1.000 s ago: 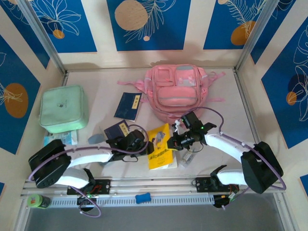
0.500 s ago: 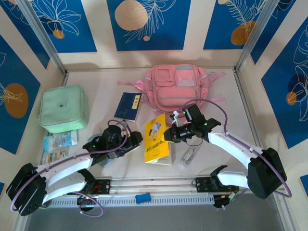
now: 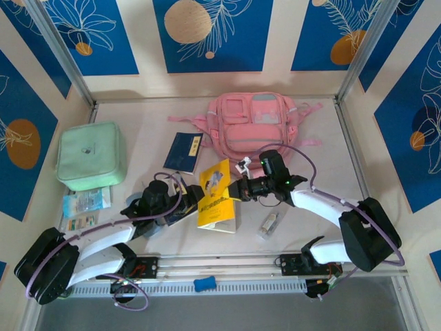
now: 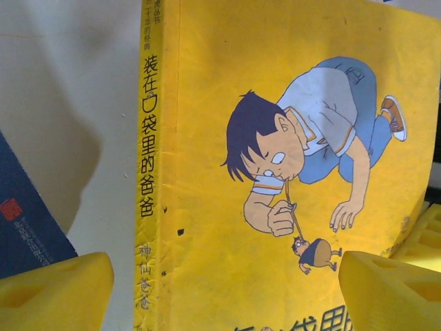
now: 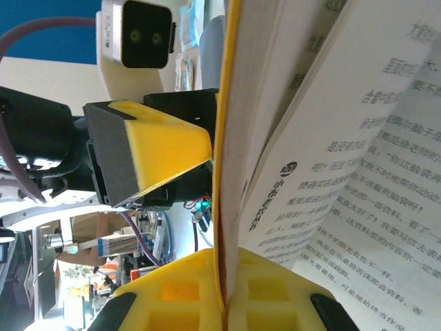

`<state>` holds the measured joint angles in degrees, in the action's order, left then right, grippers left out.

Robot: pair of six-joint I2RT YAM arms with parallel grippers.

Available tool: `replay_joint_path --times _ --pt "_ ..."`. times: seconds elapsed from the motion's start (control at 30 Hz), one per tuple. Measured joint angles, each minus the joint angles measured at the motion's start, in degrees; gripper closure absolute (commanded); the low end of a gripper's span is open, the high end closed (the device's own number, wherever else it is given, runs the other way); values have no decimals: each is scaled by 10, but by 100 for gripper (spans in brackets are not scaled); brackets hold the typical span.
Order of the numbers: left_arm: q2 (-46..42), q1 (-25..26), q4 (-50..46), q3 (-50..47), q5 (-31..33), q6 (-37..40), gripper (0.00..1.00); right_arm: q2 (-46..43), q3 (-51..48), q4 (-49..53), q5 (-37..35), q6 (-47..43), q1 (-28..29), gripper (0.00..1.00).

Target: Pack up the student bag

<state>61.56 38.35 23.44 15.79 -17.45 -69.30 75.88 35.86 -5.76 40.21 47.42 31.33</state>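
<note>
Currently the right end effector (image 3: 238, 191) is clenching the yellow book (image 3: 215, 196) by its edge. In the right wrist view that end effector (image 5: 224, 296) is pinching the cover, with printed pages fanning open to one side of it. The book is standing tilted above the counter (image 3: 324, 172); whether its lower edge is touching cannot be told.

The left end effector (image 3: 187, 201) is sitting just beside the book, on the side away from the right end effector. In the left wrist view this end effector (image 4: 224, 296) is released. Its yellow fingers (image 4: 55, 289) are spreading wide, with the book's cartoon cover (image 4: 275, 172) facing them. A dark blue booklet (image 4: 24, 227) is lying on the counter just outside the left finger.

The student bag (image 3: 255, 124) is lying flat just beyond the right end effector, toward the far wall, with its front pockets facing up. It is close to the end effector but apart from it.

A second blue booklet (image 3: 185, 152) is lying beyond the left end effector, near the bag's side. A mint-green soft case (image 3: 89, 157) is resting well off to the left end effector's outer side. A small clear packet (image 3: 269, 222) is lying on the near side of the right end effector.
</note>
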Motion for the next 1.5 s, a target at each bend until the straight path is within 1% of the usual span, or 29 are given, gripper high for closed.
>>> replay_joint_path --times 0.23,0.43,0.63,0.8,0.83,0.9,0.97,1.03,1.1,1.13,1.17,1.2,1.27,1.33,1.37,1.5 --pt "12 0 23 -17 -1 -14 13 24 -4 -57 21 17 7 100" --pt "12 0 57 -21 -6 -24 22 50 -11 -92 25 17 13 100" --pt "12 -3 54 -32 -6 -26 36 85 -20 -78 23 5 1 100" --pt "10 -3 44 -32 -5 -21 61 89 -20 -33 5 -22 -5 100" --pt "9 -3 41 -32 -4 -21 64 91 -19 -24 1 -28 -5 99" --pt "7 -3 34 -32 -3 -22 68 98 -16 -5 -9 -38 -5 96" --pt "7 -3 25 -32 -3 -19 77 104 -14 10 -16 -45 -4 93" --pt "7 -2 16 -32 -2 -14 83 106 -11 21 -23 -49 -2 91" --pt "7 -2 10 -31 -1 -10 91 106 -7 33 -30 -54 3 86" --pt "6 -2 7 -31 -1 -6 97 106 -3 41 -35 -58 5 83" --pt "2 -2 1 -31 -1 -3 100 106 0 49 -40 -61 7 77" --pt "-3 -2 -4 -31 0 -4 100 106 4 60 -47 -68 8 70" --pt "-16 -2 -15 -29 4 -4 100 101 7 82 -61 -74 9 53" --pt "-32 -2 -23 -27 8 -3 100 86 8 108 -74 -79 5 44" --pt "-40 -2 -30 -25 10 -2 100 74 8 121 -80 -82 3 40" --pt "-76 -2 -71 1 17 4 100 3 8 169 -89 -89 -14 21"
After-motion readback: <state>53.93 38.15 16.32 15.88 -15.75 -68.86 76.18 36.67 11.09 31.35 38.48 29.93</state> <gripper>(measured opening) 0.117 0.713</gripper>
